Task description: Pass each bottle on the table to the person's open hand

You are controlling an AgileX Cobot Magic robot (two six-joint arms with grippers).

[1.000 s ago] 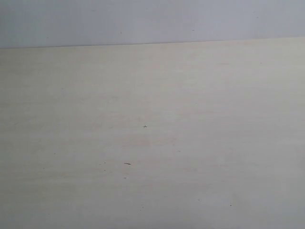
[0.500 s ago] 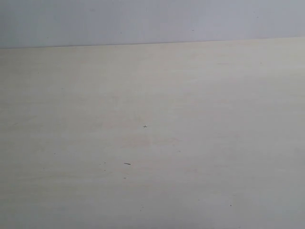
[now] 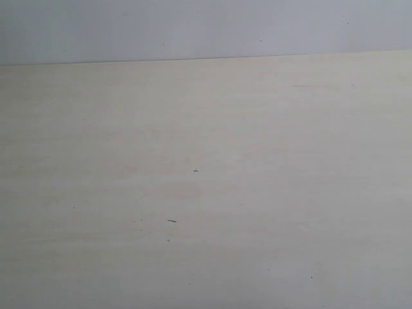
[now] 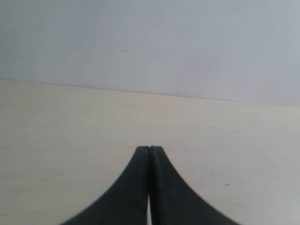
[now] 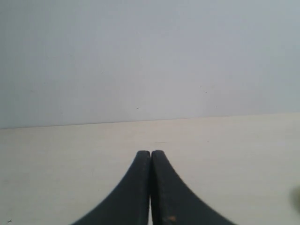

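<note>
Bottles: none in view, whether from the exterior camera or from either wrist. Person's open hand: likewise not in view. Surface: pale beige, faintly grained, bearing only a few tiny dark specks; plain grey-white wall behind its far edge. Left claw: black, jaws pressed together tip to tip, holding nothing, over the surface and pointed toward the wall. Right claw: same condition, shut tight and empty. Step in hand, by judgement: either ahead of the first pick or past the last handover; cannot tell which from these views alone. Next move, given a bottle within reach: calls for spreading one claw wide, lowering around the bottle's body, closing firmly, then carrying across to a waiting palm.
</note>
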